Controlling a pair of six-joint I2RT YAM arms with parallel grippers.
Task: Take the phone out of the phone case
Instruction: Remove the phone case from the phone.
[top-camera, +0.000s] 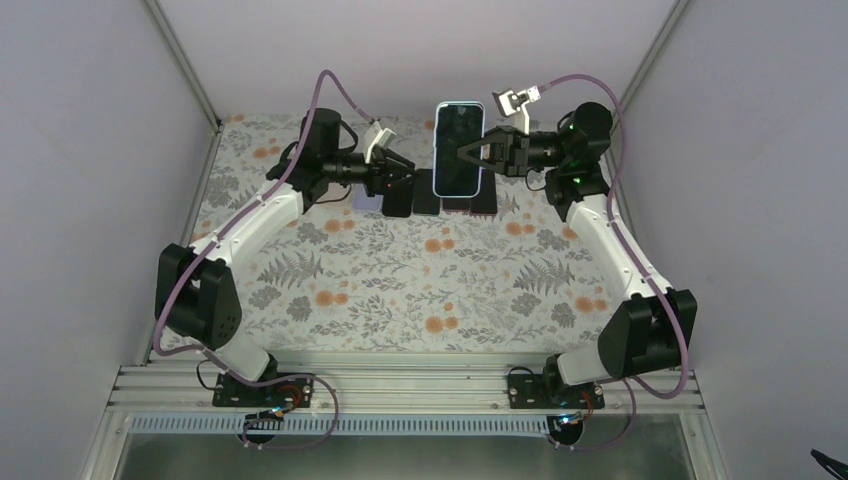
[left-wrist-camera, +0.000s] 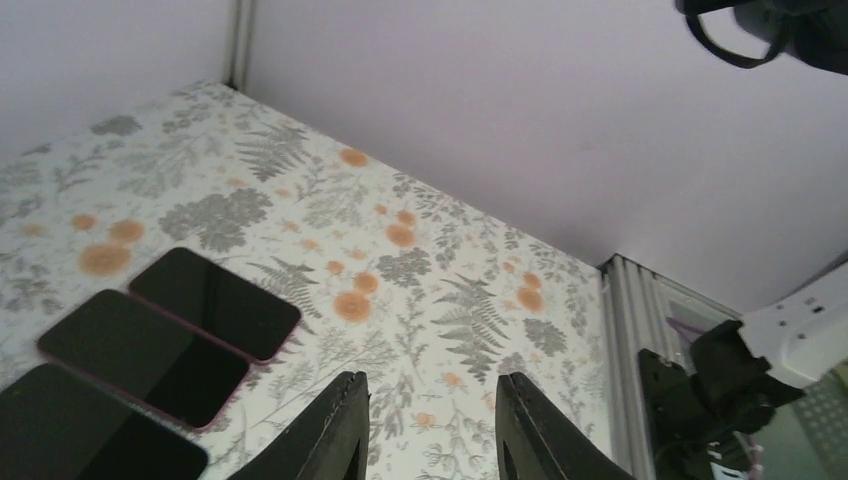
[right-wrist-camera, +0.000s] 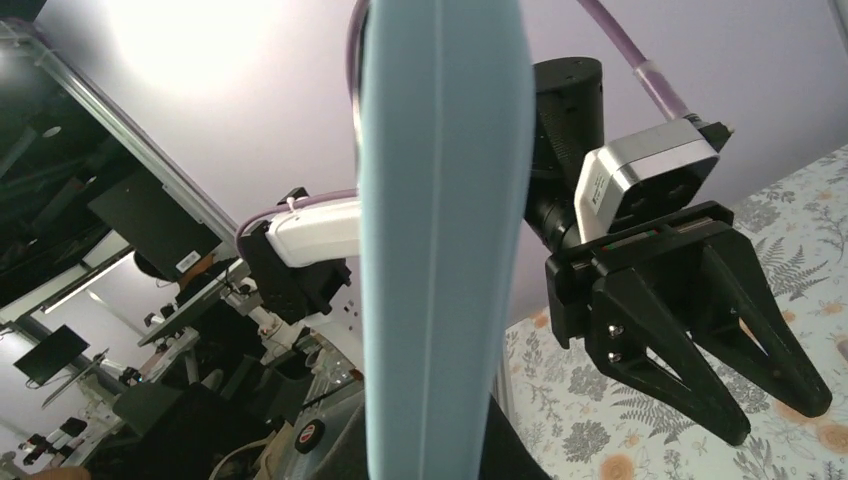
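Clamped shut on the phone case (right-wrist-camera: 440, 230) are the jaws of the right gripper (top-camera: 470, 152), by which the light blue case is held upright in the air above the far part of the table (top-camera: 400, 290). The phone (top-camera: 459, 125) is seen seated in the case, its dark screen turned toward the top camera and framed by the blue rim. Just beside it, on its left, the left gripper (top-camera: 404, 188) is held with its jaws partly open. Nothing is gripped between them, and only the flowered tabletop is seen through the gap in the left wrist view. The two grippers are pointed toward each other and set apart. Four dark phones (left-wrist-camera: 215, 303) are laid flat side by side on the table beneath, two of them edged in pink. The table is enclosed by pale walls (top-camera: 80, 120).
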